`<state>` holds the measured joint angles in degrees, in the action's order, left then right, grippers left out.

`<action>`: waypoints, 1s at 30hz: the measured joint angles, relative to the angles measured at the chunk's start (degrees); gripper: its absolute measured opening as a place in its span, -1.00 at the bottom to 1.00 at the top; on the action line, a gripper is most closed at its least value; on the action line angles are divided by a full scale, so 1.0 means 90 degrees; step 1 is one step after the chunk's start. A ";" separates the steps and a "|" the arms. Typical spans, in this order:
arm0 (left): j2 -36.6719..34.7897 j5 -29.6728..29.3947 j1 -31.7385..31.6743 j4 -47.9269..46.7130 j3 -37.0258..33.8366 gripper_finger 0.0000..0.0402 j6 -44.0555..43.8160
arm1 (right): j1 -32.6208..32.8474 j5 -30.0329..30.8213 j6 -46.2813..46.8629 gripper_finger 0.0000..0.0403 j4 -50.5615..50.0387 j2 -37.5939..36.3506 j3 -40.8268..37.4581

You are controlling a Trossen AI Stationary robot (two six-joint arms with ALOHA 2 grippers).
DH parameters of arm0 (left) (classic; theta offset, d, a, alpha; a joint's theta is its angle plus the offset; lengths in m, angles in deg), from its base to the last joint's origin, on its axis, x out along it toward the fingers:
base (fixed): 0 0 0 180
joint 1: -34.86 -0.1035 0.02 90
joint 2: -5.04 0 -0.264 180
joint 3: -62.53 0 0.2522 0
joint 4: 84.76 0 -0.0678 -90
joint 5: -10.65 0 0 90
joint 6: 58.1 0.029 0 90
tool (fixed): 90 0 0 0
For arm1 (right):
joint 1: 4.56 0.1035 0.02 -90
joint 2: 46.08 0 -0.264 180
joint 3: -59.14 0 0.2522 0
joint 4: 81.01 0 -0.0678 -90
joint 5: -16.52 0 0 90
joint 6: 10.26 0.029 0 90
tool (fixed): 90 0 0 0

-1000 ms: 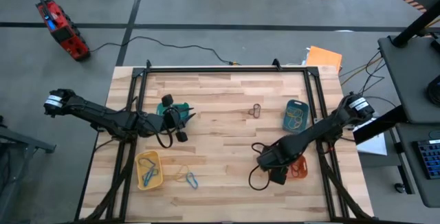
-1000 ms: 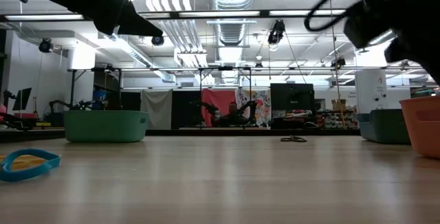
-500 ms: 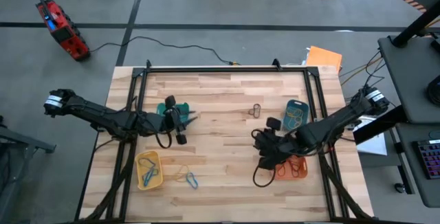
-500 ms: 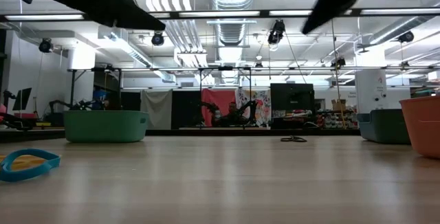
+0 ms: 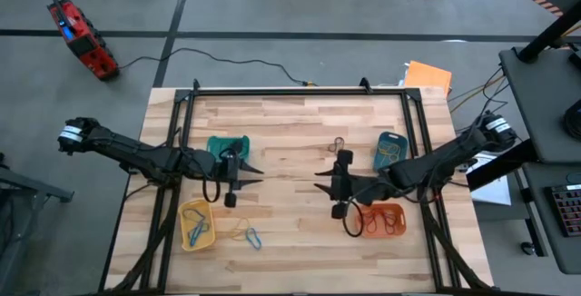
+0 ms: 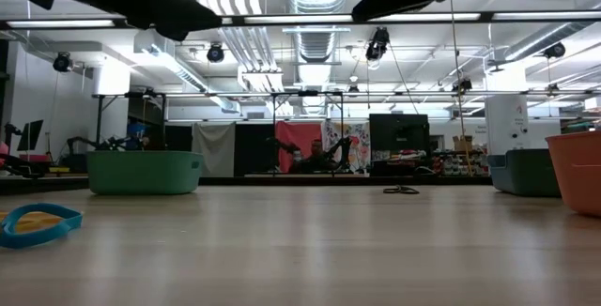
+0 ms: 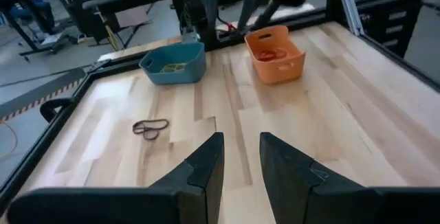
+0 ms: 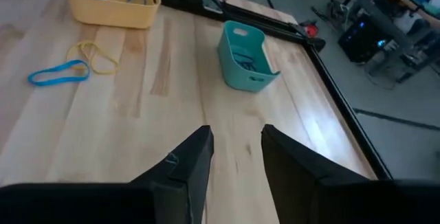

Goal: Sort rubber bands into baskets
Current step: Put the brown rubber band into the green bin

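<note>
facing each other mid-table, left gripper (image 5: 257, 175) and right gripper (image 5: 320, 181) both hover open, empty.

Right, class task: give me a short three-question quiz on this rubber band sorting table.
1. True or false: the small orange plastic basket holds red-brown rubber bands.
2. What lies loose beside the yellow plastic basket? A: a blue loop and a yellow loop. B: two grey loops. C: nothing.
3. Fill in: the loose dark rubber band lies nearest the ___ basket.
Key: 1 true; 2 A; 3 blue.
</note>
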<state>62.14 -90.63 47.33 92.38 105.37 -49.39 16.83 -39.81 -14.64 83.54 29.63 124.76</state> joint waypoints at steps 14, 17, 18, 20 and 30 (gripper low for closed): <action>0.1617 -0.0020 -0.0655 0.1846 0.0363 -0.61 0.0568 | -0.0005 0.0041 0.0228 -0.58 -0.0279 -0.0448 0.0017; 0.2252 -0.0020 -0.0918 0.1864 0.0824 -0.61 0.0845 | -0.0023 0.0296 0.0470 -0.63 -0.0777 -0.0900 0.0017; 0.2479 -0.0019 -0.1005 0.1865 0.1001 -0.61 0.0937 | -0.0050 0.0459 0.0610 -0.65 -0.0959 -0.1061 0.0017; 0.2932 -0.0012 -0.1186 0.1878 0.1384 -0.61 0.1091 | -0.0131 0.0793 0.0936 -0.68 -0.1190 -0.1348 0.0020; 0.5219 0.0405 -0.1879 0.1909 0.3204 -0.61 0.1259 | -0.0466 0.0938 0.1663 -0.72 -0.1838 -0.1999 0.0015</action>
<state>109.12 -86.99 30.42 109.56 134.21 -38.06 12.64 -31.37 0.33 66.99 11.64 124.89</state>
